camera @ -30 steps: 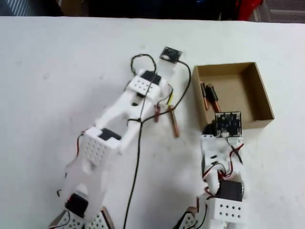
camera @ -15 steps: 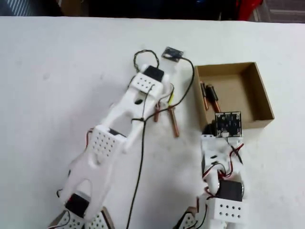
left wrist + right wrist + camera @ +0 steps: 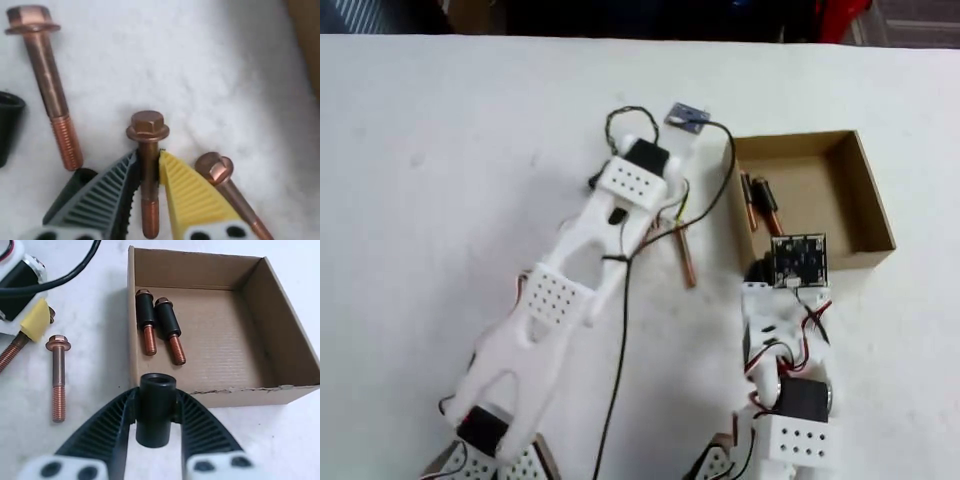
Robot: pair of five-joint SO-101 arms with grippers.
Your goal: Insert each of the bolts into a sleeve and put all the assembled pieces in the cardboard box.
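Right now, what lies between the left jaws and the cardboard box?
One loose bolt, lying flat on the table. The right wrist view shows it between the left jaws and the cardboard box.

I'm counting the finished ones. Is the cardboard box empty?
No, not empty. The cardboard box holds two sleeved bolts, one lying beside the other on its floor.

My left arm (image 3: 555,300), lower left to centre: white printed shell, hole grids, black cable (image 3: 618,340) along it. My right arm (image 3: 785,390), lower right: white, red-black wires (image 3: 812,318), dark circuit board (image 3: 798,258). My left gripper (image 3: 148,155): one grey ribbed finger, one yellow. My right gripper (image 3: 155,392): both black, ribbed.
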